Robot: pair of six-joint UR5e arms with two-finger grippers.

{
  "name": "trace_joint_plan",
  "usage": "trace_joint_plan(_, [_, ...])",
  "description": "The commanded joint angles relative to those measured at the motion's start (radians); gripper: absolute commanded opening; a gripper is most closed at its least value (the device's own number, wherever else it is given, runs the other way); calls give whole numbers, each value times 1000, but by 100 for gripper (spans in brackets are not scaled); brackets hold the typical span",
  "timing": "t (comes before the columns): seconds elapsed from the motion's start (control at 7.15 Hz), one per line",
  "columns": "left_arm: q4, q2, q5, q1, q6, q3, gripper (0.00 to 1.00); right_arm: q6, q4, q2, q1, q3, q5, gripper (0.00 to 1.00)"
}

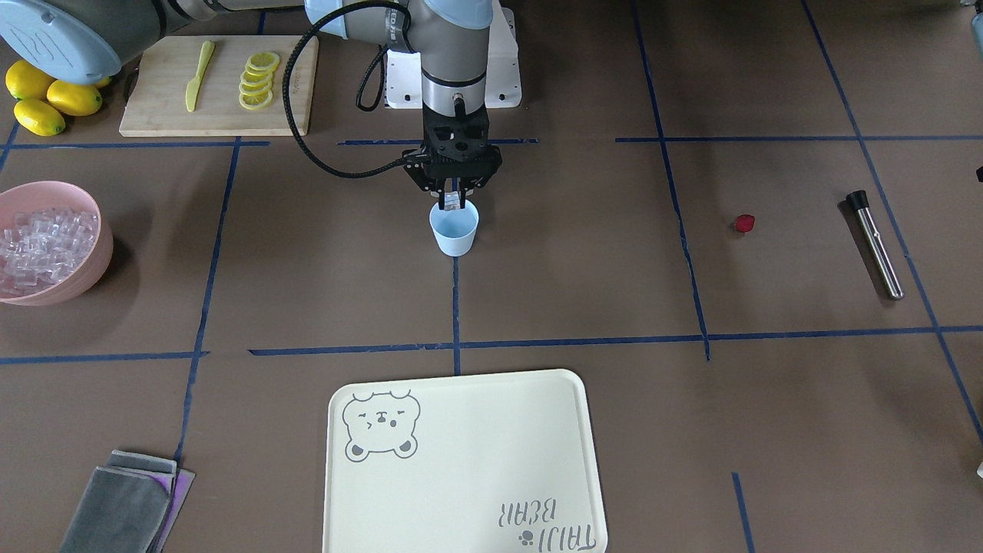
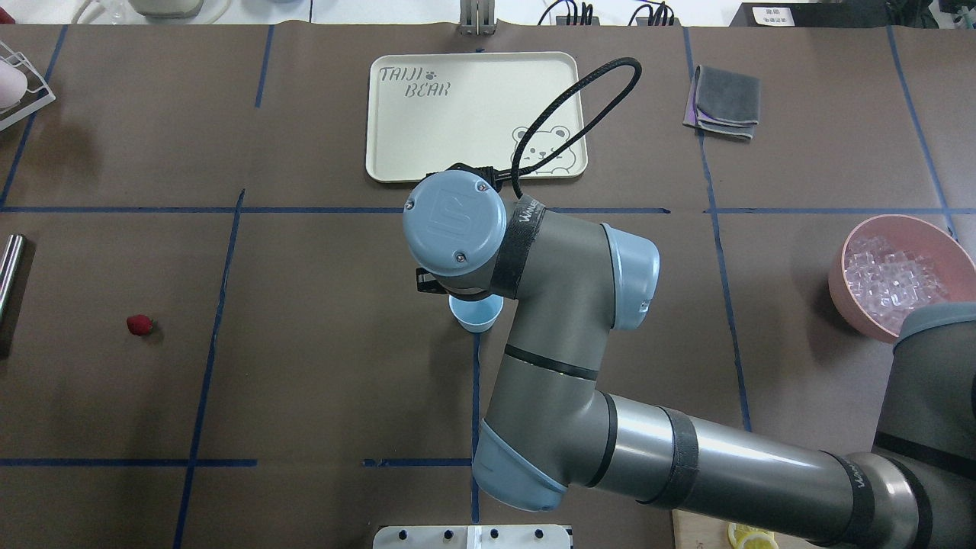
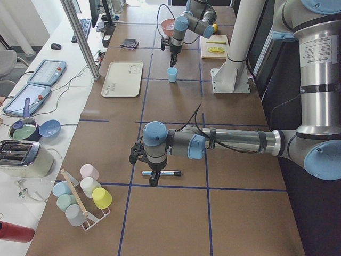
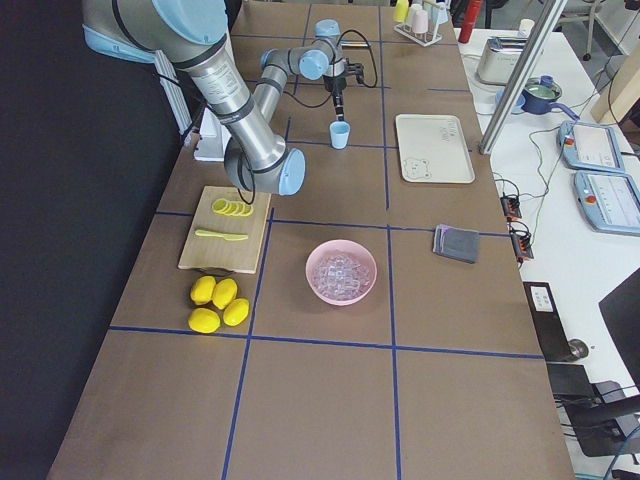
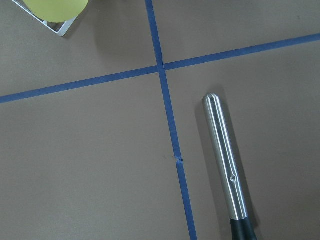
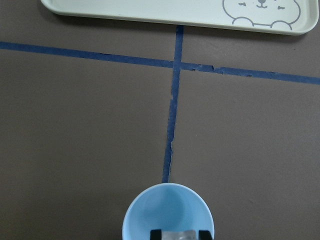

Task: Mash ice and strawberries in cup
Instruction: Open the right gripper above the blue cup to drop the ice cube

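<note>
Ice-loading step. Right gripper (image 1: 454,203) clenched on 1 ice cube (image 6: 180,235) just above the cup (image 1: 454,232) mouth; strawberry (image 1: 744,223) well apart on the table (image 1: 568,276). The left gripper (image 3: 152,178) was open and empty. Next, I judged: release squarely over the cup.
</note>
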Motion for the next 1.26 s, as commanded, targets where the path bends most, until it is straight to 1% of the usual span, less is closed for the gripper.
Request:
trace_joint_plan(0.0, [0,-2,0,1,0,0,100,-5,38,-6,-5,-19,-4,72])
trace_joint_plan(0.14, [0,-2,0,1,0,0,100,-8,41,-7,-8,-25,-4,99])
trace_joint_plan(0.56, [0,-5,0,1,0,0,100,-9,46,-4,5,-20,2,99])
trace_joint_plan(0.7, [0,-5,0,1,0,2,100,-12,44,-10,54,-13,31,99])
trace_joint_plan(0.84, [0,-5,0,1,0,2,100,-47,46,-79,135,42,113,99])
trace_joint_plan(0.98, [0,-5,0,1,0,0,100,-166,46,-187,225,141,185,99])
trace_joint_plan(1.12, [0,-6,0,1,0,0,100,-299,47,-308,340,221,280,99])
